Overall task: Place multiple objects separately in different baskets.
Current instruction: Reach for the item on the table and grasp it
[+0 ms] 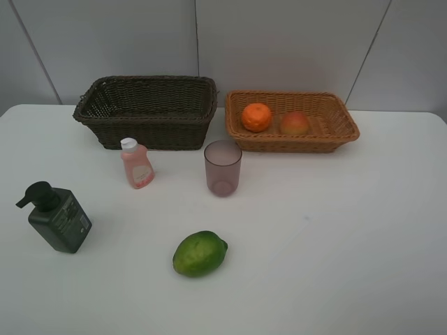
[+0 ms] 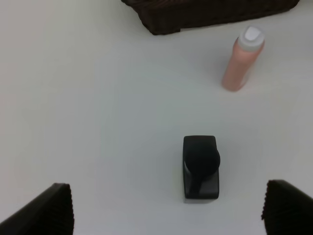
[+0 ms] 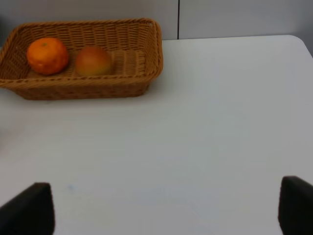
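Observation:
The dark brown basket [image 1: 147, 112] stands at the back left and looks empty. The light tan basket [image 1: 290, 120] to its right holds the orange [image 1: 256, 116] and the peach-like fruit [image 1: 295, 123]; both show in the right wrist view, orange [image 3: 47, 55] and peach [image 3: 93, 60] in the basket [image 3: 142, 54]. On the table stand the pink bottle [image 1: 136, 164], purplish cup [image 1: 223, 167], dark green pump bottle [image 1: 57, 218] and green fruit [image 1: 200, 253]. My left gripper [image 2: 166, 208] is open above the pump bottle [image 2: 200, 166]. My right gripper [image 3: 166, 210] is open and empty. Neither arm shows in the high view.
The white table [image 1: 335, 230] ends at a grey wall behind the baskets. In the left wrist view the pink bottle [image 2: 243, 58] stands beyond the pump bottle, near a corner of the dark basket [image 2: 205, 12].

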Motion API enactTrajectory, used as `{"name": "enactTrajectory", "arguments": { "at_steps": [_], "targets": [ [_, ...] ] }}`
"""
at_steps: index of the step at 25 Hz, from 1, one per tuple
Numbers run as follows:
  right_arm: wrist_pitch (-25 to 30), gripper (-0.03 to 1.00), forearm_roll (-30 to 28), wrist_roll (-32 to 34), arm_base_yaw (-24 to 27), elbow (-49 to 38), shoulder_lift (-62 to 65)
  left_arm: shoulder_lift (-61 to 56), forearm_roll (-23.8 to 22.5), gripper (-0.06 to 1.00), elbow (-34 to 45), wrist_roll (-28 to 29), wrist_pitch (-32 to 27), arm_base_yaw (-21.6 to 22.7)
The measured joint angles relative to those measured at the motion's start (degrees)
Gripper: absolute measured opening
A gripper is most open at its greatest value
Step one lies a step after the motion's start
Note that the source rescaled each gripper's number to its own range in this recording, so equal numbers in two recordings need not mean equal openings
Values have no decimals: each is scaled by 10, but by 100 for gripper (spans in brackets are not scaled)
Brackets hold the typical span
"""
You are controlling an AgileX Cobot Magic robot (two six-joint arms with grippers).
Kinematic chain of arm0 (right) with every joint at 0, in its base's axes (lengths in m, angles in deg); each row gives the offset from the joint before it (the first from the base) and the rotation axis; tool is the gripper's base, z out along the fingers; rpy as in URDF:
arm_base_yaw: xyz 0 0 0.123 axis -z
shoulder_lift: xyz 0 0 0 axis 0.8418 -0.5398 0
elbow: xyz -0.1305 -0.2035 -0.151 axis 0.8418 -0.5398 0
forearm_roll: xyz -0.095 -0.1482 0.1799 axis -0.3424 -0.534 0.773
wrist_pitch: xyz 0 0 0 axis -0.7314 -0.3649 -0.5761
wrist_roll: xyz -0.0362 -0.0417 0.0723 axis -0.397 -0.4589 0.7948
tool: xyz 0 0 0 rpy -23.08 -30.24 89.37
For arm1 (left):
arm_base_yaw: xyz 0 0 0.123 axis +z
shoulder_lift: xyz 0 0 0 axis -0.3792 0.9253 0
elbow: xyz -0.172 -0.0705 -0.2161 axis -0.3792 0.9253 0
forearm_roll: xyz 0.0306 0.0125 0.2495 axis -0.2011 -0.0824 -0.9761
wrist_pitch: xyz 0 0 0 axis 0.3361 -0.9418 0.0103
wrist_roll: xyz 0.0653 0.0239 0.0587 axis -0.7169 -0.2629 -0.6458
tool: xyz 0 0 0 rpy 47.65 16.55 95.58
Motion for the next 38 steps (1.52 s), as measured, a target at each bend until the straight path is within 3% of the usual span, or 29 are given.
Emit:
{"name": "enactTrajectory", "arguments": {
  "at_steps": [4, 10, 20, 26, 32, 38],
  "targets": [
    [0, 97, 0, 0, 0, 0, 0, 99, 0, 100, -41, 11, -6, -36],
    [-1, 97, 0, 0, 0, 0, 0, 223, -14, 100, -53, 96, -31, -94],
    [-1, 97, 0, 0, 0, 0, 0, 343, -24, 100, -53, 148, 9, -97],
    [-1, 97, 0, 0, 0, 0, 0, 357, -60, 100, -5, 154, 51, -97],
    [-1, 97, 0, 0, 0, 0, 0, 357, -61, 100, 42, 154, 125, -97],
    [-1, 97, 0, 0, 0, 0, 0, 360, -60, 100, 45, 154, 142, -100]
  ]
}}
